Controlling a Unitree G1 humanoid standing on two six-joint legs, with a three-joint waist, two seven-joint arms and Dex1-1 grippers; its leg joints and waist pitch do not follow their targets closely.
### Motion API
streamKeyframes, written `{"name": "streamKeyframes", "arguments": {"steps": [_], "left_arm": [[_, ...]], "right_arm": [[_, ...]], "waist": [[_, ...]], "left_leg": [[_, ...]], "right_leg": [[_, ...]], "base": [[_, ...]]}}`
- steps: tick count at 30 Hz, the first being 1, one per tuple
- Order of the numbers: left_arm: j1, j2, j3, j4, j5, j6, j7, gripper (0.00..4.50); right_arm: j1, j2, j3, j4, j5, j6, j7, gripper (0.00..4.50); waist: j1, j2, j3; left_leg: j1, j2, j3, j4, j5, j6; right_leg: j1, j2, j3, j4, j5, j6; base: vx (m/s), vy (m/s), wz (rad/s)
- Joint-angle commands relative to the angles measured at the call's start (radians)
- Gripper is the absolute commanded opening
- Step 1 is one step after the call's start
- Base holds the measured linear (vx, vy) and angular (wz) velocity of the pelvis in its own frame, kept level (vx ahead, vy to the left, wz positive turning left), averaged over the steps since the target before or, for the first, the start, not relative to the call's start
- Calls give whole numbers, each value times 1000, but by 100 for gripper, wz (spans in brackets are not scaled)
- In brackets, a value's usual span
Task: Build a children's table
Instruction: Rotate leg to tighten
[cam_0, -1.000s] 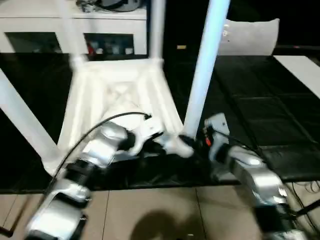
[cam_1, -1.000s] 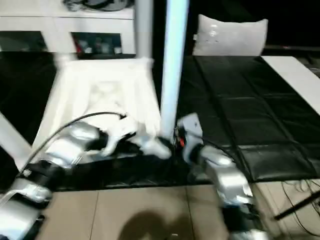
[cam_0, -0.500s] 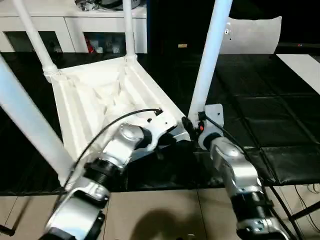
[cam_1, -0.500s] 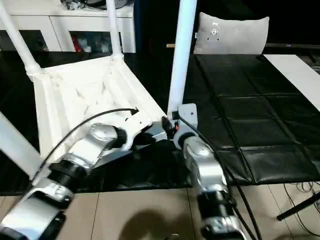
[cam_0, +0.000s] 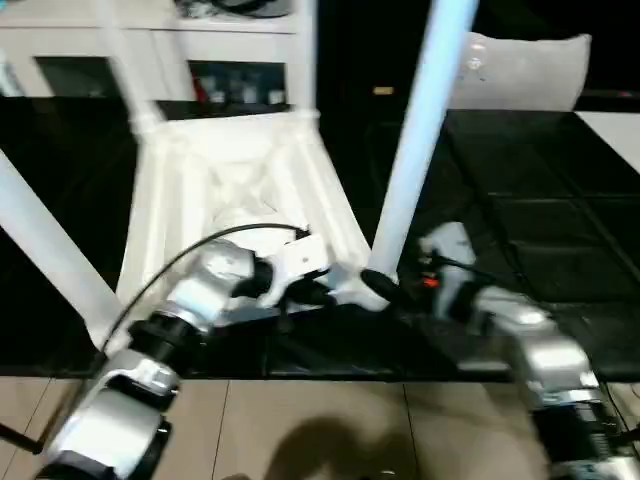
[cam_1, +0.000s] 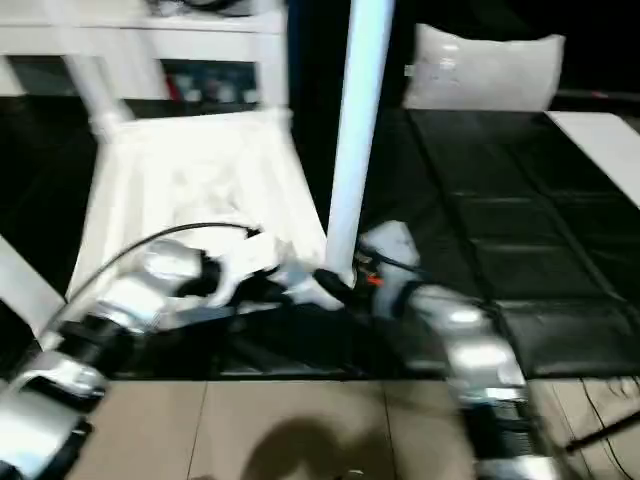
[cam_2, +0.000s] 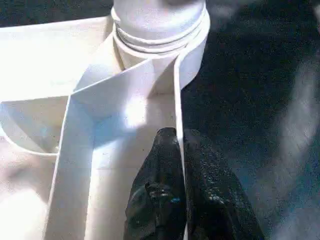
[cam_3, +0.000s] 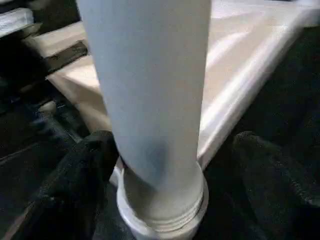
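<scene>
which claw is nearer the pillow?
Right. The right claw sits at the near leg's base, below the pillow; the left claw, pinching the tabletop's rim, is farther left.

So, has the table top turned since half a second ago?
Yes. The table top has swung: its far edge, slanted against the cabinet half a second ago, now runs about parallel to it, with the far-left corner nearer the cabinet.

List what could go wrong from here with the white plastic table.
1. The left gripper pinches only the thin edge rib of the upturned white plastic table top; it could slip off.
2. The right gripper's fingers flank the near white tube leg without clamping; the leg could tilt in its round corner socket.
</scene>
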Motion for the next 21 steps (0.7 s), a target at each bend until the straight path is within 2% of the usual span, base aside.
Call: {"name": "streamKeyframes", "arguments": {"steps": [1, 3, 4, 6, 9, 11, 13, 14, 16, 18, 20, 21], "left_arm": [[-12, 16, -56, -15, 1, -72, -107, 0], [-12, 28, -64, -15, 1, -93, -137, 0], [-12, 40, -72, -15, 1, -108, -167, 0], [-11, 66, -90, -20, -16, -152, -259, 0], [-11, 73, -96, -27, -23, -160, -291, 0], [-15, 84, -113, -30, -19, -181, -332, 0], [-19, 88, -121, -27, -17, -196, -349, 0], [-20, 89, -123, -26, -17, -202, -355, 0], [-21, 90, -126, -23, -18, -214, -363, 0], [-23, 91, -128, -22, -16, -217, -365, 0], [-24, 92, -128, -18, -15, -222, -372, 0], [-25, 92, -127, -18, -15, -223, -374, 0]], "right_arm": [[-9, -46, 28, -33, 34, 11, 109, 436], [-10, -65, 37, -38, 44, 16, 149, 447], [-14, -87, 55, -39, 43, 15, 188, 447], [-24, -140, 112, -43, 50, 11, 311, 447], [-28, -153, 129, -42, 55, 10, 354, 447], [-39, -161, 150, -28, 63, 11, 417, 418], [-45, -165, 159, -20, 67, 10, 441, 407], [-52, -169, 170, -14, 72, 10, 464, 396], [-60, -171, 177, -10, 82, 21, 482, 380], [-64, -170, 179, -7, 83, 22, 484, 365], [-72, -171, 187, 1, 81, 21, 498, 360], [-73, -171, 188, 2, 81, 21, 500, 336]], "waist": [[0, 5, -67], [8, 7, -68], [8, 7, -68], [19, 7, -66], [27, 6, -69], [34, 6, -68], [37, 6, -68], [37, -8, -68], [46, -2, -69], [46, -5, -69], [45, -3, -69], [44, -6, -69]], "left_leg": [[12, 50, -17, -68, -246, 52], [14, 54, -14, -68, -225, 55], [14, 54, -14, -68, -225, 55], [15, 55, -14, -70, -230, 53], [15, 57, -12, -69, -225, 49], [16, 58, -11, -69, -226, 46], [16, 58, -12, -69, -226, 46], [16, 59, -9, -69, -220, 47], [16, 59, -10, -68, -201, 49], [15, 59, -10, -68, -198, 48], [15, 58, -11, -68, -202, 44], [15, 58, -11, -68, -202, 43]], "right_leg": [[54, -77, 46, -85, -253, -222], [51, -78, 48, -80, -211, -235], [51, -78, 48, -80, -211, -235], [53, -77, 46, -80, -217, -237], [53, -78, 44, -76, -206, -245], [52, -80, 45, -77, -220, -243], [53, -80, 44, -76, -222, -242], [52, -80, 45, -76, -219, -240], [51, -82, 45, -74, -226, -236], [52, -82, 44, -74, -227, -233], [51, -83, 44, -74, -240, -231], [51, -82, 44, -75, -244, -229]], "base": [[0, 0, 0], [0, 0, 0], [0, 0, 0], [0, 0, 0], [0, 0, 0], [0, 0, 0], [0, 0, 0], [0, 0, 0], [0, 0, 0], [0, 0, 0], [0, 0, 0], [0, 0, 0]]}}
